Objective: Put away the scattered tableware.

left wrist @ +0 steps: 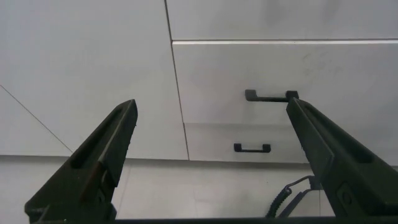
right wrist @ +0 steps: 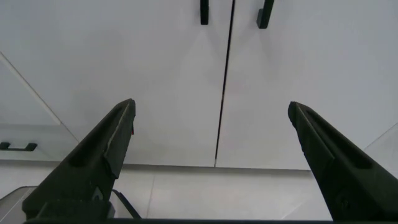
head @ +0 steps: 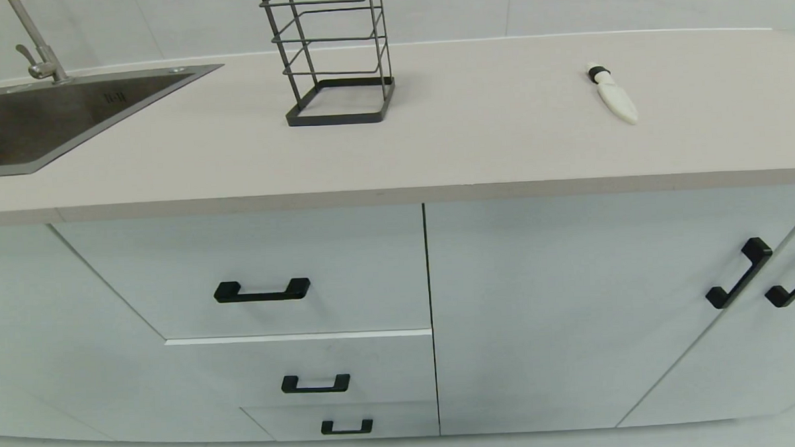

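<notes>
Topping white drawers (head: pixel 306 253), the counter (head: pixel 500 147) bears a utensil (head: pixel 614 95) and rack (head: pixel 336 120); left claw (left wrist: pixel 211 104) and right claw (right wrist: pixel 211 106) gape.

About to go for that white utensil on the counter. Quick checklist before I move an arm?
1. Left gripper open and empty: ok.
2. Right gripper open and empty: ok.
3. White utensil lying flat on the countertop, nothing touching it: ok.
4. Wire rack upright, visible slots free: ok.
5. Drawers open for stowing: not ok, all three are shut.
6. Grippers up at counter level: not ok, both face the cabinet fronts.
</notes>
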